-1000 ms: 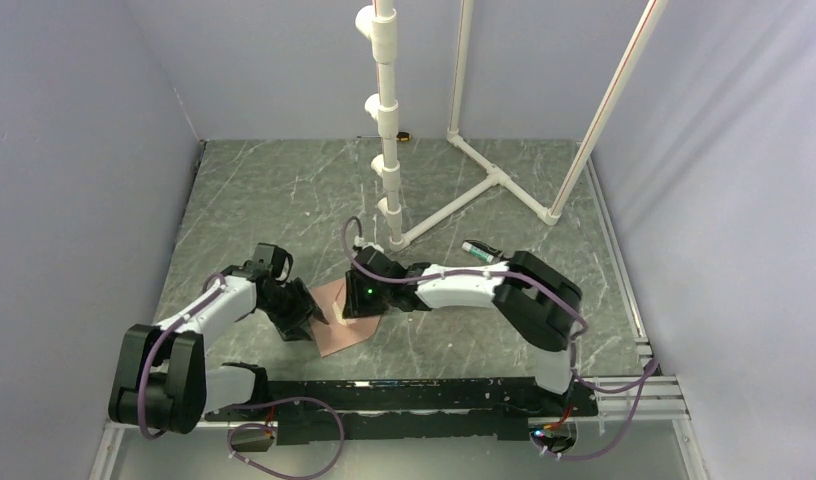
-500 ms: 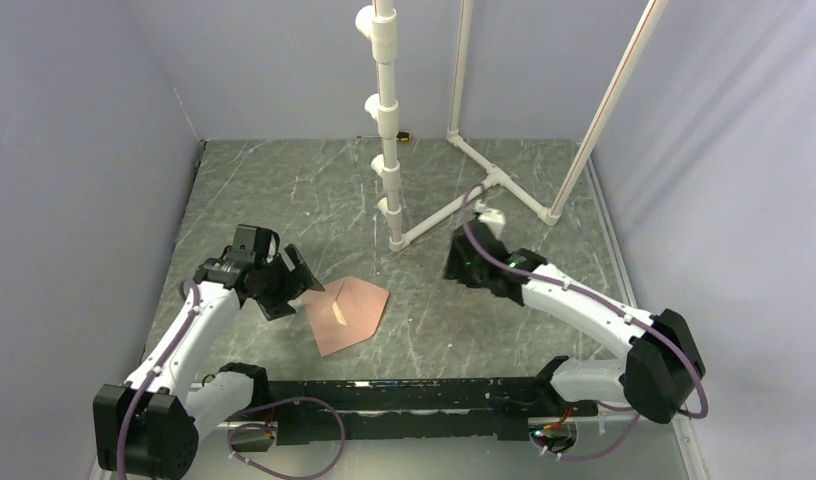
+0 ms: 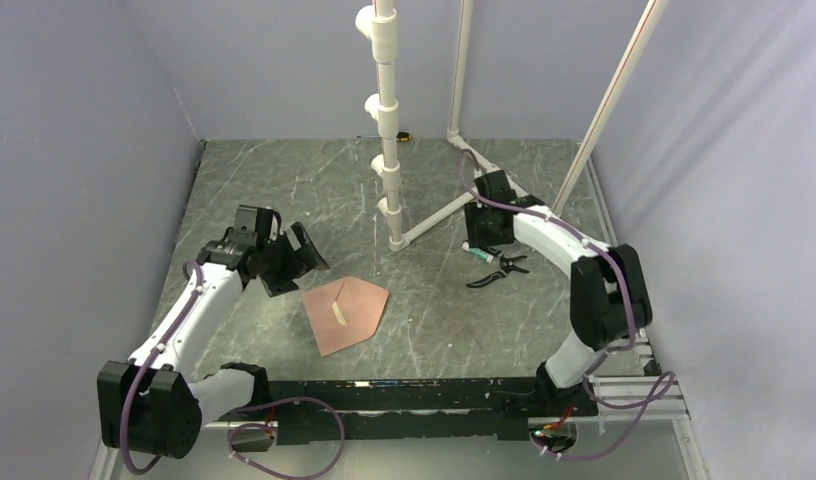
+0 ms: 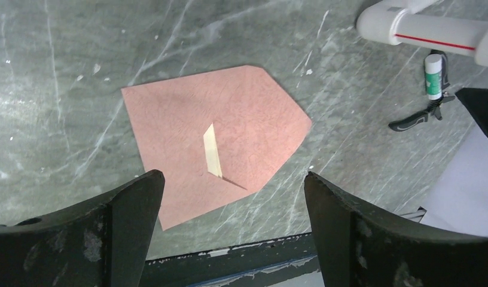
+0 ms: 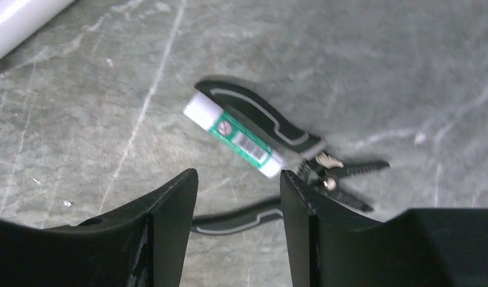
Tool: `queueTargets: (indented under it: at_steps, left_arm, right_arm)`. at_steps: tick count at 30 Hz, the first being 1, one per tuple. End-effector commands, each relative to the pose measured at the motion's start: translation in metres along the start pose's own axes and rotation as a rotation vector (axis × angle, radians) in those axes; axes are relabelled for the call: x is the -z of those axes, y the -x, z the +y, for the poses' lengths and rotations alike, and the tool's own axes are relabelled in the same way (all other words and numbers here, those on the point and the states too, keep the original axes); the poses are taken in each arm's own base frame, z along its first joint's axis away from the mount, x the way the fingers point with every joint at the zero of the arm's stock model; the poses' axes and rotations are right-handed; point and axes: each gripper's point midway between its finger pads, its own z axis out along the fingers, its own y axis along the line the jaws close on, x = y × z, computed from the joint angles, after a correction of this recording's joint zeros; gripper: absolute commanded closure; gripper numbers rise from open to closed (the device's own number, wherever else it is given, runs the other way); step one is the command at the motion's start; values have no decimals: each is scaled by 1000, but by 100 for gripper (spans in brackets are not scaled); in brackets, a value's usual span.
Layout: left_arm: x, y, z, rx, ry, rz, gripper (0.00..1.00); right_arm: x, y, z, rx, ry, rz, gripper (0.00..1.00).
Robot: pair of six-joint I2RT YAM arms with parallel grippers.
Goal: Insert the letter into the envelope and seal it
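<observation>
Two arms, and both sets of fingers carry nothing. The envelope (image 3: 359, 300) lies flat on the bench (image 3: 284, 190), near the middle of the near side. Only a thin pale strip of the letter (image 4: 213, 150) shows at its centre — the rest is covered by the envelope. The left gripper (image 3: 302, 262) hangs just left of the envelope, not touching it, with its fingers spread wide. The right gripper (image 5: 237, 179) is well apart, by the foot of the white pipe frame (image 3: 389, 150). It is poised above a glue stick (image 5: 235, 137) that lies against black-handled pliers (image 5: 289, 133). Its fingers (image 5: 170, 215) stand part-way apart — empty.
</observation>
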Motion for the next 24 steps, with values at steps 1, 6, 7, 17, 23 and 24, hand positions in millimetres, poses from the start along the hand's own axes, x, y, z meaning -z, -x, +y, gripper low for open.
queueTargets:
  at_steps: [1,6,7,17,23,24]
  left_arm:
    - [5,22,-25,-48,-86,-61,7]
    - [0,25,-26,-55,-75,-52,7]
    - [-1,25,-25,-55,-74,-47,7]
    - [-1,25,-24,-71,-67,-46,7]
    - [5,28,-28,-79,-81,-65,7]
    - [6,28,-29,-79,-87,-68,7]
  right_arm:
    - [-12,15,14,159,106,30,44]
    - [-29,9,20,175,150,75,48]
    - [-32,6,21,175,154,87,48]
    - [-51,-11,20,159,137,143,53]
    - [-54,-15,11,118,82,131,59]
    - [-53,-14,10,111,75,118,61]
